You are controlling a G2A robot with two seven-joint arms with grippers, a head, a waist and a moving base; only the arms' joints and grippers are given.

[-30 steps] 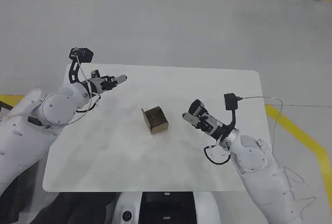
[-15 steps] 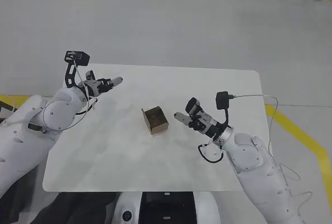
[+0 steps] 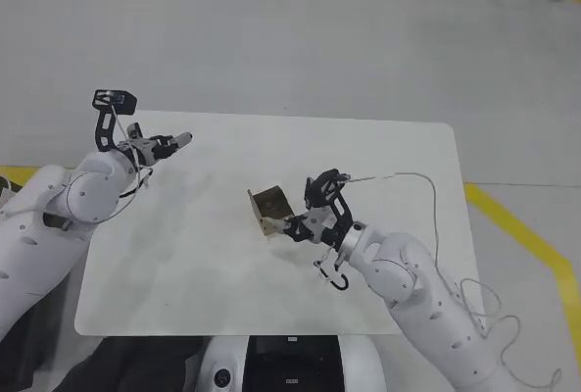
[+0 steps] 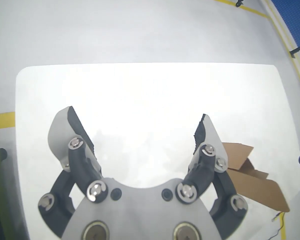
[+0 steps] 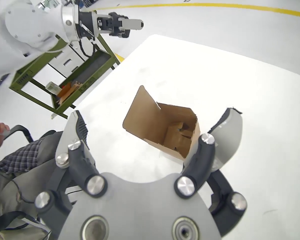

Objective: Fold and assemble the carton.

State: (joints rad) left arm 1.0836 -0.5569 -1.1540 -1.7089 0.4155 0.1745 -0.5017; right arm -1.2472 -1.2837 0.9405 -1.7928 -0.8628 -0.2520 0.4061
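The carton (image 3: 270, 208) stands near the middle of the white table (image 3: 388, 157). It is brown cardboard, open at the top, with one flap raised along one side. In the right wrist view, the interior shows folded cardboard flaps lying at the bottom.

The right gripper (image 5: 155, 114) is spread wide and grasps nothing. It sits well above and just beside the carton, on the side toward the table's right edge. One finger overlaps a carton corner in the right wrist view, but does not touch it.

The left gripper (image 4: 137, 112) is released, with its fingers wide apart and nothing between them. It is positioned above the table's far left corner, well apart from the carton.

A green rack (image 5: 86, 85) stands beside the table. Its tray holds brown cardboard pieces (image 5: 67, 91) and a pale object too small to identify.
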